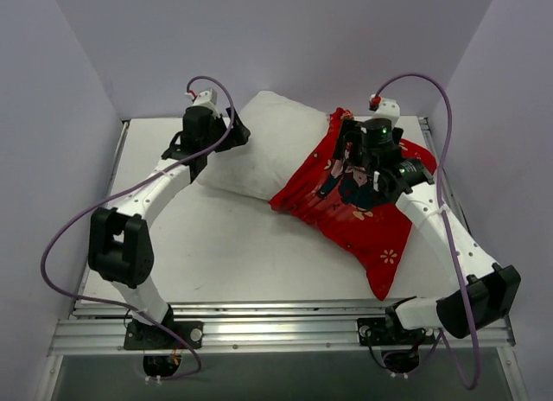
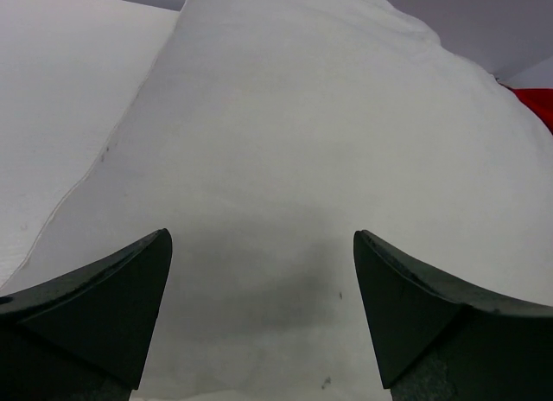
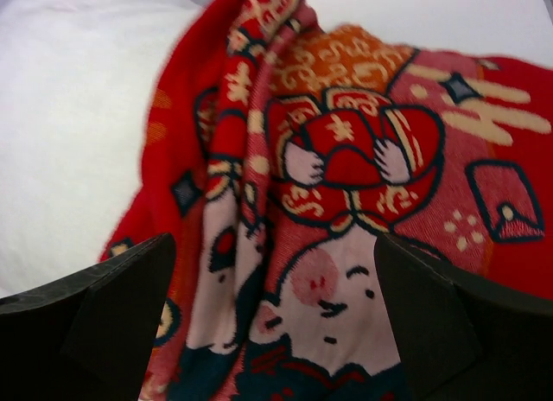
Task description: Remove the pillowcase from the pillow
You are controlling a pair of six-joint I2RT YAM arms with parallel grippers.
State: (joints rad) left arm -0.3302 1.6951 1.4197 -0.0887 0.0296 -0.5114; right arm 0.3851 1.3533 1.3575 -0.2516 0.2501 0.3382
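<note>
The right end of the pillow [image 1: 268,146] is inside the pillowcase [image 1: 371,237], so it is hidden. From above, the right arm [image 1: 428,206] covers part of the cartoon print. The gold shapes there are too small to read. The left gripper [image 2: 261,237] and right gripper [image 3: 272,245] each have 2 fingers cut off at the bottom edge. The right wrist view is a bit blurry.

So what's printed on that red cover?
Cartoon figures and gold motifs on the red pillowcase; clearest in the right wrist view.
</note>
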